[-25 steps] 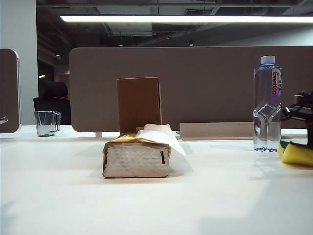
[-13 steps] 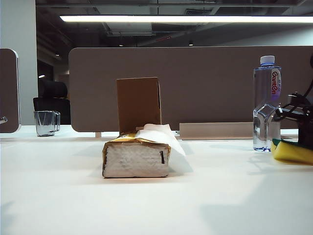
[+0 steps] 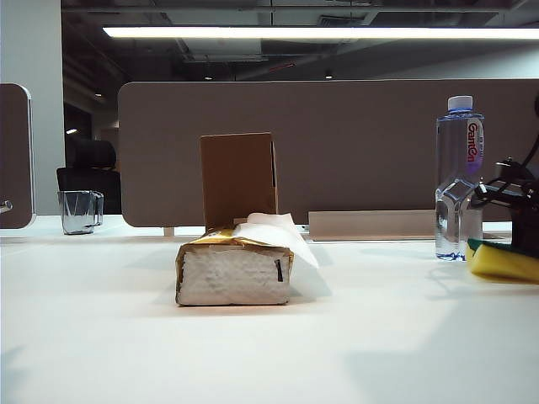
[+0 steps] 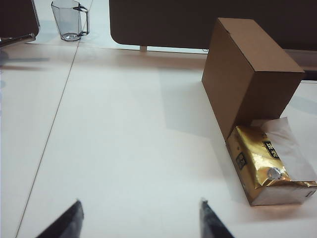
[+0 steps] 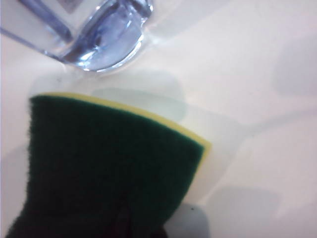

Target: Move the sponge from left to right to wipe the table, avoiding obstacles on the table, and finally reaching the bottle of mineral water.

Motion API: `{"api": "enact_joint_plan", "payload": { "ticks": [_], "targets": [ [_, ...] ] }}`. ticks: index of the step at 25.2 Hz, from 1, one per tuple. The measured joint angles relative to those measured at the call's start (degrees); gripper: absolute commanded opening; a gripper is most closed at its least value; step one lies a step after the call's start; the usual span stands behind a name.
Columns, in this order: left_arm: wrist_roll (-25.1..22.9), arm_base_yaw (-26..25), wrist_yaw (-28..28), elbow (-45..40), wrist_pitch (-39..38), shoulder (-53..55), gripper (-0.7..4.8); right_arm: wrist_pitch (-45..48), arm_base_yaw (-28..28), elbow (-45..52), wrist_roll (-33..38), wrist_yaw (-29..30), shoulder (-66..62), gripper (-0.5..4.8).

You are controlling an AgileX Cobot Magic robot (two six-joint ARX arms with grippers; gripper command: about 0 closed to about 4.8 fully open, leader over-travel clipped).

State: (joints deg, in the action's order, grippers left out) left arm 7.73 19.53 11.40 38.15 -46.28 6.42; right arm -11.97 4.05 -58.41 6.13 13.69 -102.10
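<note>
far off to my left a clear glass mug [image 3: 81,210] stands upright, handle to its right. behind it sits a dark office chair [image 3: 90,172]. brown-grey divider panels [image 3: 354,143] run along the back edge, a long ceiling light [image 3: 320,32] glowing above.

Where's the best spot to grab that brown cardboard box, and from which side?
Grip the cardboard box near its upper end, coming down from above with the jaws across its narrow width. It stands upright and tall, with flat side faces. The tissue pack sits tight against its front base, so a low frontal approach looks blocked. The open left gripper hovers in front of it.
</note>
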Motion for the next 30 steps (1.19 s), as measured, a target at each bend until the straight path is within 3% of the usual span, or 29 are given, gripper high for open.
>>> {"api": "enact_joint_plan", "payload": {
  "ticks": [2,5,8,10,24,27,30],
  "targets": [
    [0.00,0.00,0.00,0.00,-0.02,0.00,3.00,-1.16,0.02,-1.03,0.00,-0.02,-0.17,0.68],
    [0.00,0.00,0.00,0.00,0.00,0.00,3.00,-2.64,-0.02,-2.12,-0.02,0.02,-0.26,1.22],
    [0.00,0.00,0.00,0.00,0.00,0.00,3.00,-3.17,-0.04,-2.60,0.00,0.17,-0.28,1.28],
    [0.00,0.00,0.00,0.00,-0.02,0.00,3.00,-3.39,-0.20,-2.62,0.00,0.22,-0.28,1.73],
    [0.00,0.00,-0.02,0.00,0.00,0.00,3.00,-5.49,1.11,-2.58,-0.02,0.02,5.77,1.85],
    [0.00,0.00,-0.02,0.00,0.00,0.00,3.00,-5.66,1.09,-2.58,-0.02,0.20,5.81,2.50],
    [0.00,0.00,-0.04,0.00,0.15,0.00,3.00,-7.10,1.09,-2.58,0.00,1.29,5.86,2.66]
  ]
}}
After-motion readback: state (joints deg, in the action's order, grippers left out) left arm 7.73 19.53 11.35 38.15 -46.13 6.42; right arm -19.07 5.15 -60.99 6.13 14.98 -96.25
